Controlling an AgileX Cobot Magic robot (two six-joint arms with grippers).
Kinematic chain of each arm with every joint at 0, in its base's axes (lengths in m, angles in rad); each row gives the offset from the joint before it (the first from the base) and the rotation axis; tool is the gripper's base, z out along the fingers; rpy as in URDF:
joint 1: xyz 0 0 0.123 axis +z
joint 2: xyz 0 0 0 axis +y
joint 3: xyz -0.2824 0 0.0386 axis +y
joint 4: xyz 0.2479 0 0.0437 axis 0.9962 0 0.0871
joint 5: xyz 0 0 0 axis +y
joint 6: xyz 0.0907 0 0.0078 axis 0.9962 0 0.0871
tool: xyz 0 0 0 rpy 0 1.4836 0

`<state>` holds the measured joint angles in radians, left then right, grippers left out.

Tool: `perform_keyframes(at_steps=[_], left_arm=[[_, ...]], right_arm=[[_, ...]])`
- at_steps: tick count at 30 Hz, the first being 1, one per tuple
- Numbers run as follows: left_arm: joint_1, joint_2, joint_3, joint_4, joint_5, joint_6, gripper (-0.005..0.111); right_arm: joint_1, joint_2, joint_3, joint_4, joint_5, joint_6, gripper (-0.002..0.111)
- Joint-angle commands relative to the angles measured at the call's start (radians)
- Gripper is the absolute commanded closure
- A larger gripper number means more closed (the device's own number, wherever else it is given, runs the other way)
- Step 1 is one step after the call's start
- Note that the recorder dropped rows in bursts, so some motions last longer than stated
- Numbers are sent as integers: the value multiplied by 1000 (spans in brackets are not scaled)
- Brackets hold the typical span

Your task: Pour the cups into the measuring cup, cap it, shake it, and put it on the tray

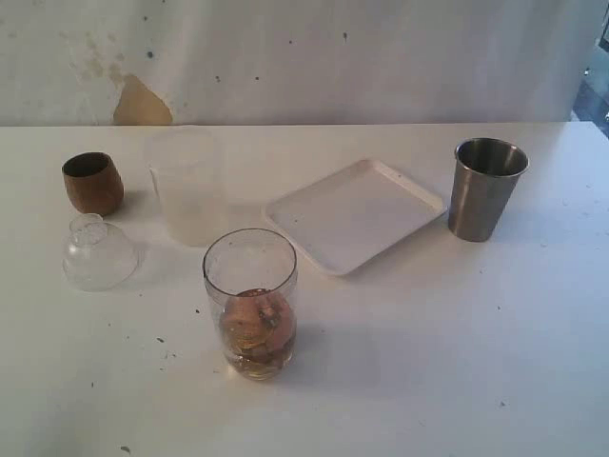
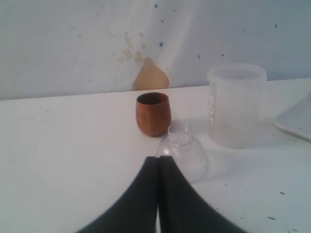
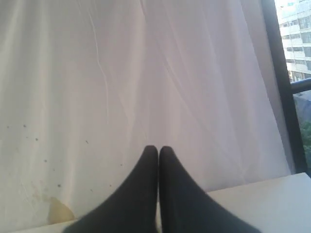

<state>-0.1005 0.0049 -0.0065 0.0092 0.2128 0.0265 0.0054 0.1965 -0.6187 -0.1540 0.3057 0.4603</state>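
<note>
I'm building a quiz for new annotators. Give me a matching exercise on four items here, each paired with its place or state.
1 wooden cup
2 steel tumbler
3 drinking glass
4 dome lid

a right of the tray in the exterior view
b brownish contents at the bottom
c brown, far left
d colourless, nothing inside

Pairs: 1-c; 2-a; 3-b; 4-d

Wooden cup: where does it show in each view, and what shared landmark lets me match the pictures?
Exterior view: the wooden cup stands at the far left of the picture, just beyond the clear dome lid.
Left wrist view: the wooden cup is near the middle, directly beyond the clear dome lid.
Right wrist view: not in it.
Shared landmark: the tan wall patch shows in all three views.
</note>
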Motion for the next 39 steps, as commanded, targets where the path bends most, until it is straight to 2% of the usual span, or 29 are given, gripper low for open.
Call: perform_keyframes(at_steps=[1, 12, 15, 18, 22, 29, 34, 36, 39], left_arm=[[-6, -5, 6, -9, -9, 0, 107], [-6, -5, 6, -9, -9, 0, 107], [-6, -5, 6, -9, -9, 0, 107], [-6, -5, 6, -9, -9, 0, 107], [-6, -5, 6, -9, -9, 0, 107], [-6, -5, 6, -9, -9, 0, 107], [-6, -5, 6, -9, -9, 0, 107], [-6, -5, 6, -9, -9, 0, 107], [-6, -5, 6, -9, -9, 0, 107]], right_arm=[[5, -80, 4, 25, 36, 0, 108], [5, -165, 4, 25, 30, 0, 108], [31, -185, 22, 6, 25, -24, 108], [33, -197, 72, -19, -37, -200, 108], [33, -197, 167, 190, -219, -502, 108], [26, -197, 389, 225, -366, -695, 108], [-8, -197, 619, 225, -366, -702, 108], [-10, -197, 619, 222, -172, -696, 108], [-14, -197, 619, 209, -7, -673, 108]])
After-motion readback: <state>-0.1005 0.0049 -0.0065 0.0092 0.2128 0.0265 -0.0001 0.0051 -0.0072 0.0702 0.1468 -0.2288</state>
